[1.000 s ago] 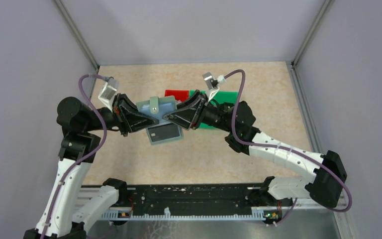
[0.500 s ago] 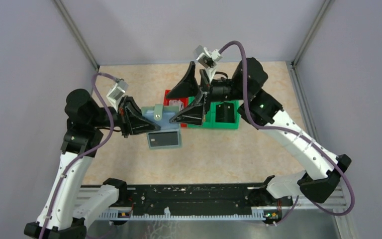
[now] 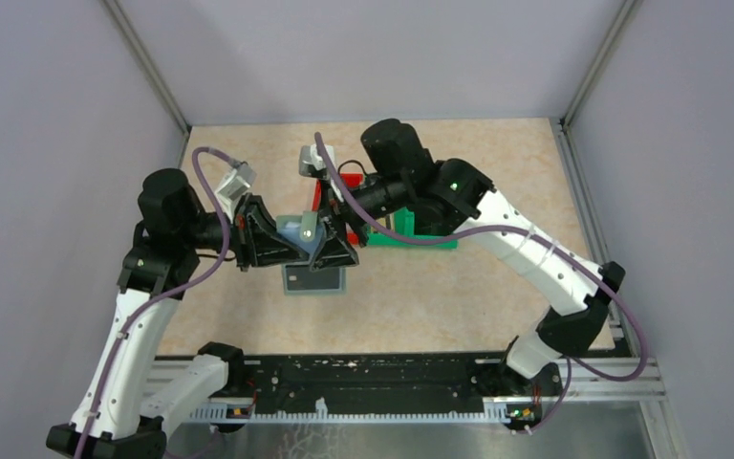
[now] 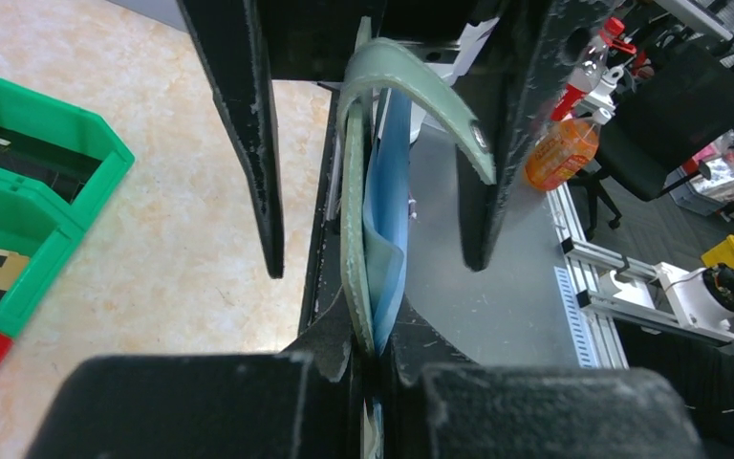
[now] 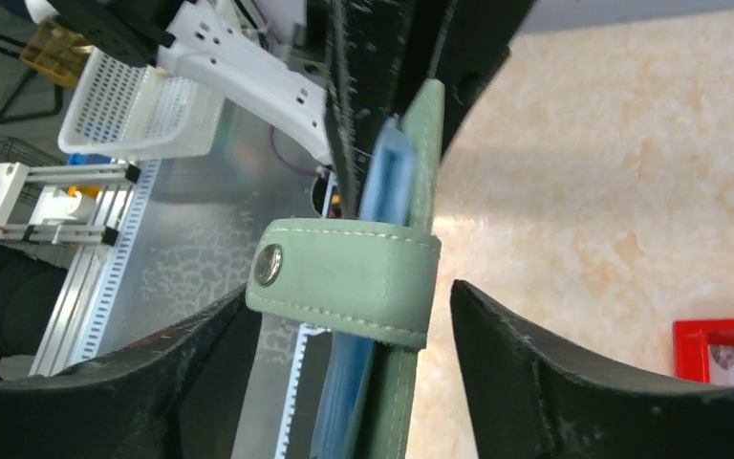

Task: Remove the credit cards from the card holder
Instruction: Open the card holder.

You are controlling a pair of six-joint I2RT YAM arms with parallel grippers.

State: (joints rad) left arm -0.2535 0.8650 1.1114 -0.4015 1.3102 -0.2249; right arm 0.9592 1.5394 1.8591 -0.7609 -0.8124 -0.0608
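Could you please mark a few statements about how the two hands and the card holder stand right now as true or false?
1. The left hand is shut on the flat pale grey-green folding card holder. True.
2. The right hand is clamped on the holder's closing tab. False: its fingers stand open on either side of the tab.
3. The holder lies flat on the beige table. False: the left hand holds it up, edge-on to both wrist cameras.
4. A dark grey rectangular card shows in the holder's lower flap. True.
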